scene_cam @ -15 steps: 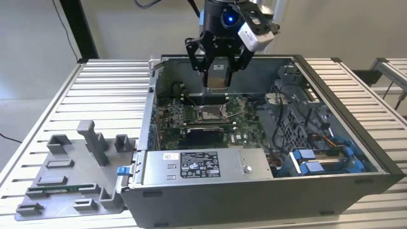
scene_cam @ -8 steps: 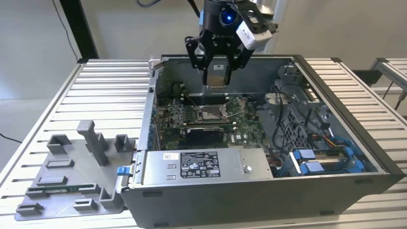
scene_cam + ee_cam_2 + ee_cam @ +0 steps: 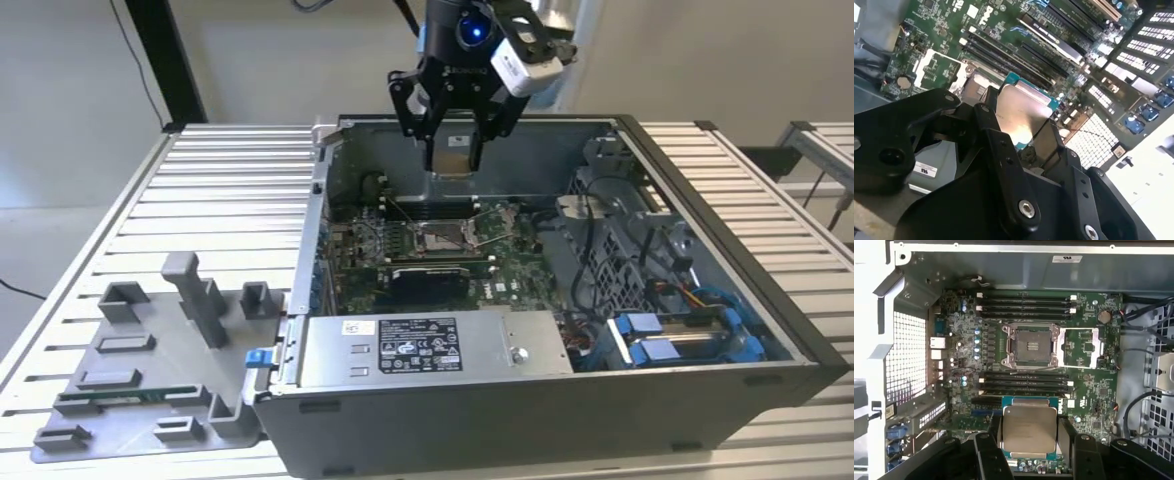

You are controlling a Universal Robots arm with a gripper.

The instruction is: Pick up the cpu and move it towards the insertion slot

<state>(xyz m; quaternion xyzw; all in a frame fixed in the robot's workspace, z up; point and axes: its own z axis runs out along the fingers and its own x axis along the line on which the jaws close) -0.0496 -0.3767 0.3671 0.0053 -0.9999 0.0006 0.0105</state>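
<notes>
Holding the cpu tight by its two sides, my gripper hangs at the top middle of the exterior view, above the open computer case. The insertion slot sits open near the middle of the first wrist view, well apart from the chip. I think the chip hangs in the air, touching nothing but my fingers.
</notes>
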